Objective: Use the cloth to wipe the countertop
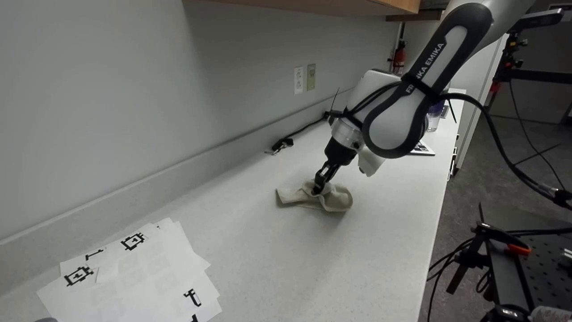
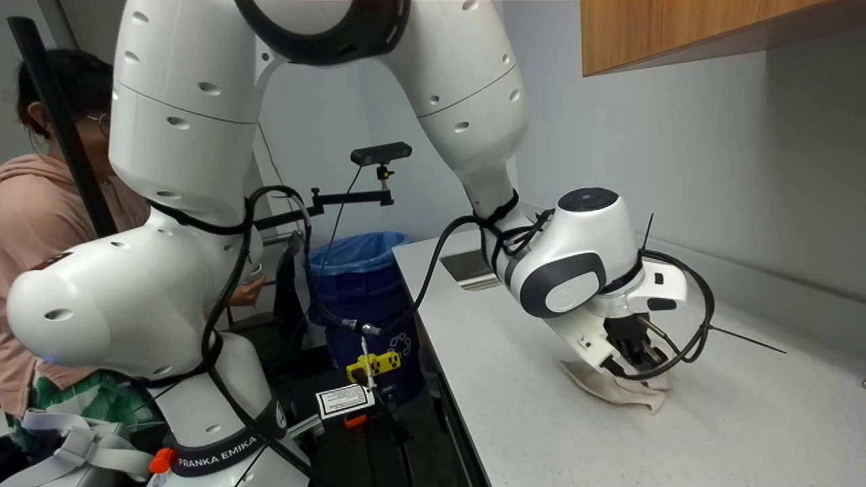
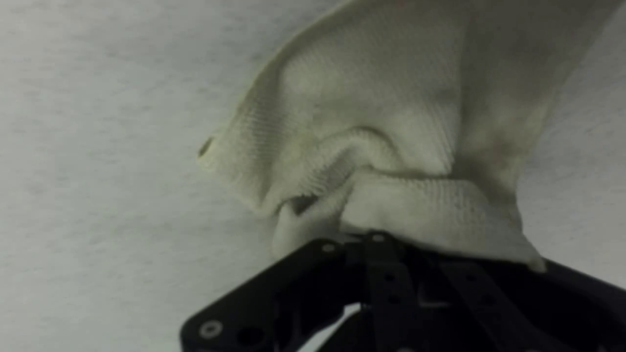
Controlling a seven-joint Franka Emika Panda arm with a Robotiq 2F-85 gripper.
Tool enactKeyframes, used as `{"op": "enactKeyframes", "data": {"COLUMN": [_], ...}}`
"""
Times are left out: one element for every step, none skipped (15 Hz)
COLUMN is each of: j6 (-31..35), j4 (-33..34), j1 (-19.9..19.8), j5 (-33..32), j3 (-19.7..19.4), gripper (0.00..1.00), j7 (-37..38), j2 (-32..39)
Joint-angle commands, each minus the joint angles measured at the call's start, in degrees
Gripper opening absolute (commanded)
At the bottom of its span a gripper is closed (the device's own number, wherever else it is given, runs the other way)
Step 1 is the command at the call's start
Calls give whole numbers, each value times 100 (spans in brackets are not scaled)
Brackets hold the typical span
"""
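The beige cloth lies crumpled on the pale countertop, its loose folds spread around my fingertips. My gripper points down at a slant into the cloth, jaws shut on a bunched part of it. In the wrist view the fabric fans out ahead of the dark gripper, and one fold covers part of the fingers. An exterior view from behind the arm shows the cloth bunched up under the hand, partly hidden by the wrist camera and cables.
White sheets with black marks lie at the near left of the countertop. A black plug with cord sits by the backsplash. Behind the arm are a checkered board and a sink. A wooden cabinet hangs above.
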Motion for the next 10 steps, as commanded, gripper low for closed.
{"op": "enactKeyframes", "data": {"j6": [-106,-125,-161,-182,-202,-227,-235,-263,-280,-266], "j4": [341,409,499,560,612,662,689,697,690,662], "j1": [679,911,1133,1279,1428,1585,1715,1820,1911,1980], "j5": [178,140,112,91,67,52,29,15,5,-1], "j3": [268,247,214,201,130,27,-118,-313,-505,-695], "gripper": [1,1,1,1,1,1,1,1,1,1], "j7": [-103,-101,-107,-131,-146,-144,-147,-139,-126,-109], "j2": [535,554,614,661,655,644,616,546,479,403]}}
